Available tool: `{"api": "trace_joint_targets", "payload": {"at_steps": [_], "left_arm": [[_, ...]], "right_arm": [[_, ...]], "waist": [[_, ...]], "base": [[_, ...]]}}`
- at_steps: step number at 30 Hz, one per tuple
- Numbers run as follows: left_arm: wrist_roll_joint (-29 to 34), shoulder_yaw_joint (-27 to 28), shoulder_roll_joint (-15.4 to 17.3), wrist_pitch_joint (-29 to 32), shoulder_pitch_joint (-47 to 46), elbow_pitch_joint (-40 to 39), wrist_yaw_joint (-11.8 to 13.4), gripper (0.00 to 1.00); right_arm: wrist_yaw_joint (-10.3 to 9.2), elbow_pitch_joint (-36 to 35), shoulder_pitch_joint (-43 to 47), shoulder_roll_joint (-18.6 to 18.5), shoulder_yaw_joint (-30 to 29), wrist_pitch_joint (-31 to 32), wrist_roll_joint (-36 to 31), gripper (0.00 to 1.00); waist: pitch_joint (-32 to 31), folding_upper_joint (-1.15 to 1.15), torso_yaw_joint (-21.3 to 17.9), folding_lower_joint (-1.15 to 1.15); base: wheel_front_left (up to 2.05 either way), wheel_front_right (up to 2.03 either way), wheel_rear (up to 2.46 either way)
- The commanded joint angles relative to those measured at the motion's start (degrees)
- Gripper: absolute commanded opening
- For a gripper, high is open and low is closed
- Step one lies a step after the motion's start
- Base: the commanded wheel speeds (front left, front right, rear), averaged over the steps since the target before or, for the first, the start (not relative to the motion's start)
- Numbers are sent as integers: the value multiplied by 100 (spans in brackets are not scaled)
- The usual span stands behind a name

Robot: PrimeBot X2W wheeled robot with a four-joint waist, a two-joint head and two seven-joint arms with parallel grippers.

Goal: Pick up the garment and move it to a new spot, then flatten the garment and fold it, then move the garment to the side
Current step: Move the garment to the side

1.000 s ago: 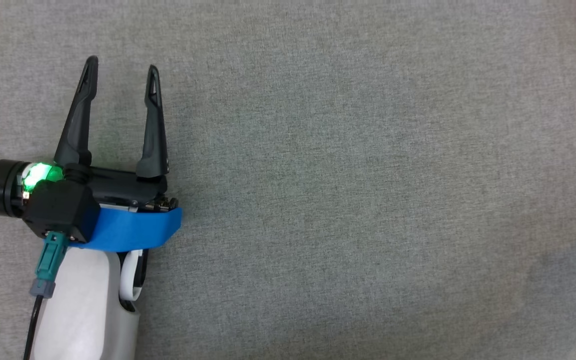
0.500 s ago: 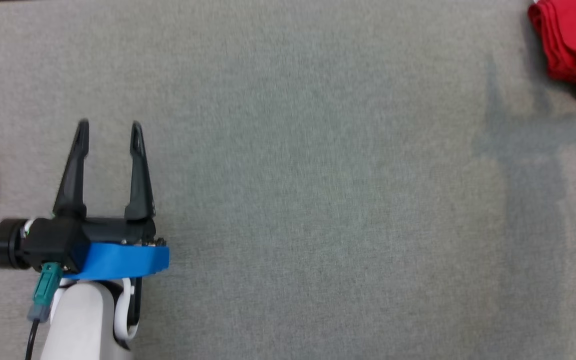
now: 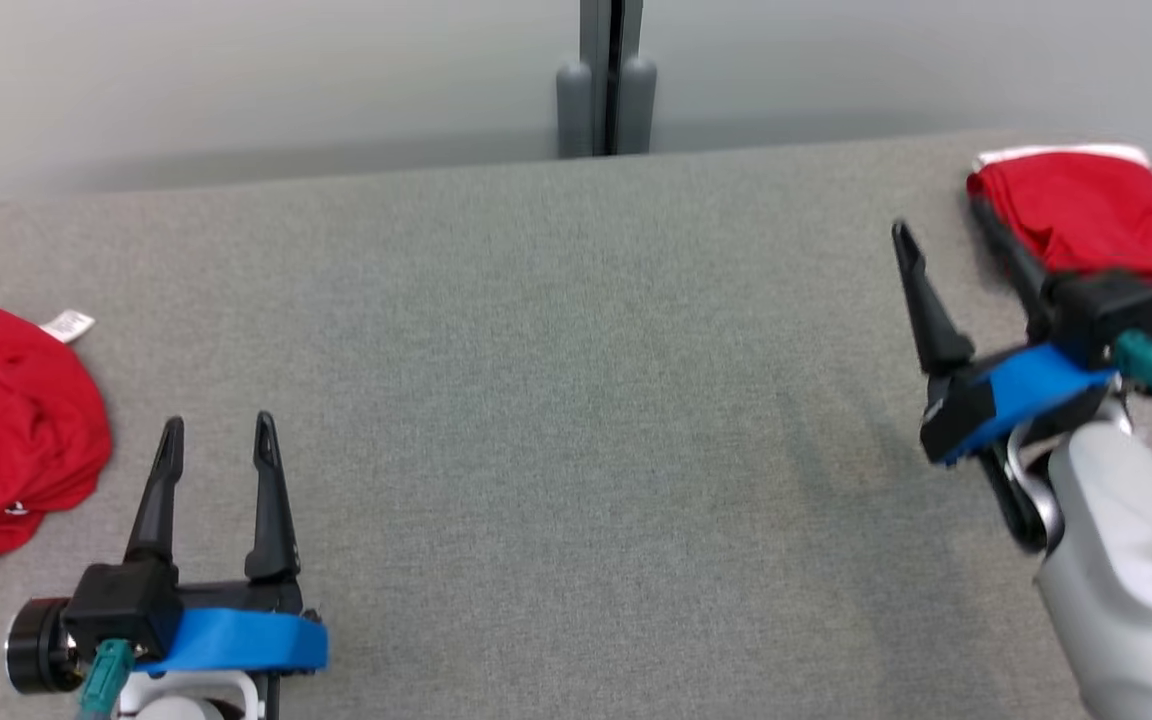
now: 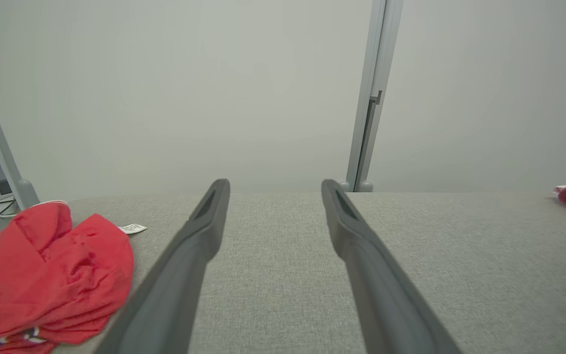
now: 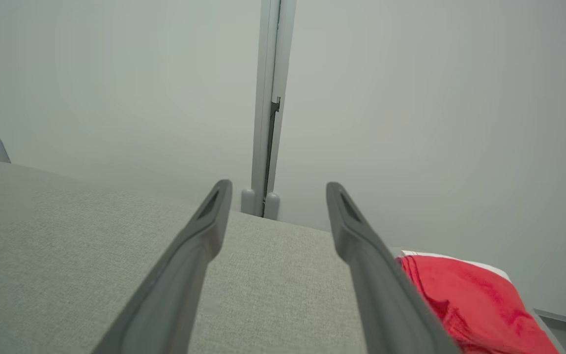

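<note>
- Grey woven-fabric table top point(image 3: 576, 400): its broad middle looks like the natural new spot, but the weave may drag on cloth, so a garment pulled across it instead of lifted could bunch up again
- Crumpled red cloth garment point(image 3: 16, 430): it lies in a loose heap at the table's left edge, just beside the left arm, and by my judgement it is the piece to be picked; part of it reaches the rim, so a shallow pinch on one layer could let the rest slide off
- Folded red garment with a white edge point(image 3: 1086, 215): it sits at the far right corner; the risk is mistaking it for the target or undoing its fold
- Right gripper with two long dark fingers point(image 3: 939, 220): spread wide and holding nothing, with one finger over the folded piece; whether it touches is unclear, but a sweep from there could snag it
- Left gripper of the same build point(image 3: 218, 422): fully spread, empty, above bare table near the heap
- Small white label point(image 3: 67, 324): it pokes out at the heap's far side, and grasping it alone would give a weak hold
</note>
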Motion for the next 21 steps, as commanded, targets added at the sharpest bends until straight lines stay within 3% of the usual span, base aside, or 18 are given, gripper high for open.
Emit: {"api": "trace_joint_targets", "payload": {"at_steps": [1, 13, 21], "left_arm": [[-25, 32, -28, -16, 113, 39, 2, 100], [-57, 35, -97, -16, 521, 241, -19, 100], [-56, 32, -122, -16, 596, 354, -65, 100]], "right_arm": [[0, -126, 349, 44, -35, -20, 71, 100], [0, -920, 1947, 262, -376, -20, 173, 100], [1, -1518, 2872, 739, -732, -19, -129, 100]], "waist": [[-224, 2, -64, 2], [-734, 2, -61, 2], [-853, 2, -12, 2]], "base": [[0, 0, 0], [0, 0, 0], [0, 0, 0]]}}
